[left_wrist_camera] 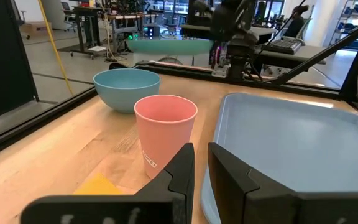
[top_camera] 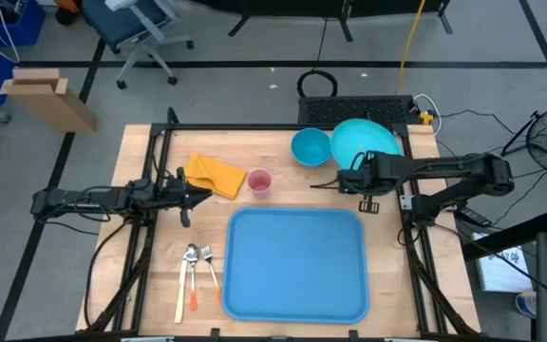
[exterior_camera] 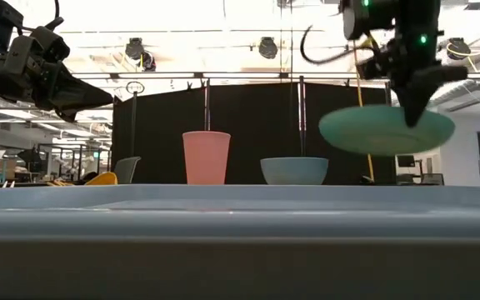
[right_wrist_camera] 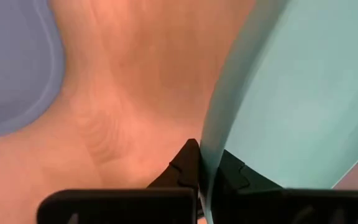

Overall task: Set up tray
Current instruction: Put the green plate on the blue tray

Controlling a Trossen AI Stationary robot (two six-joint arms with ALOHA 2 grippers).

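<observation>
The light-blue tray lies flat on the near middle of the table. My right gripper is beyond the tray's far right corner, shut on the round teal plate, which shows in the air in the low view. A teal bowl, a pink cup and a yellow cloth rest on the table beyond the tray. My left gripper hovers by the cloth, holding nothing, with only a narrow slit between its fingers. My right gripper pinches the plate's rim between its two fingers, on the edge nearest the tray. The fingers come from above, pointing down. The plate is lifted clear of the table and sits close to level, slightly tilted.
A spoon, a fork and a cream-handled knife lie left of the tray near the near edge. Black frame rails run along the table's left, right and far sides. A black box sits beyond the far edge.
</observation>
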